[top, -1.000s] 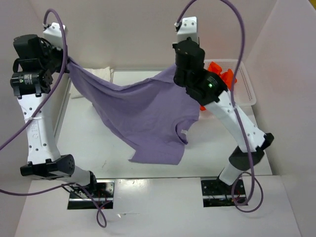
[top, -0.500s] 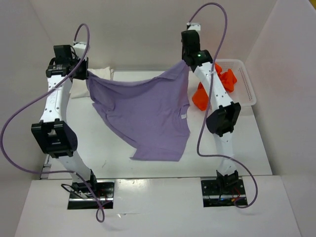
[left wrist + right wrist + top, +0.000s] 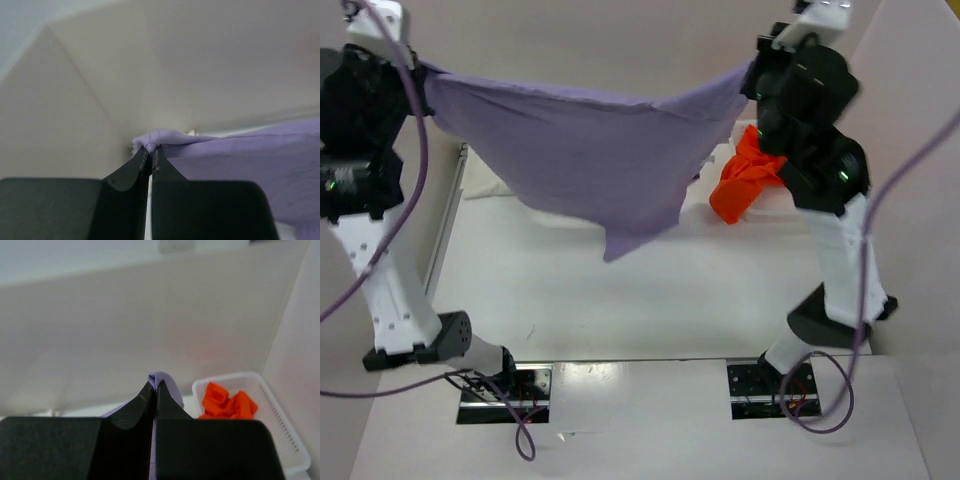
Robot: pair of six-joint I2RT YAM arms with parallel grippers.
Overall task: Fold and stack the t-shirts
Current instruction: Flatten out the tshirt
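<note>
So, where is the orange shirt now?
The orange shirt lies far right in the top view, beside the right arm, in the white basket.

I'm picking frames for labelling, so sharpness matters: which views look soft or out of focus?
Top external: the lavender shirt reads clearly, but the arms near the lens look slightly smeared. Left wrist: soft all over, the left gripper a dark, featureless shape. Right wrist: sharper; orange shirt and basket mesh are readable.

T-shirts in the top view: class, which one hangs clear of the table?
The light purple cloth t-shirt, stretched in the air between the left gripper and right gripper; the bright orange cloth t-shirt sits crumpled and ungripped.
</note>
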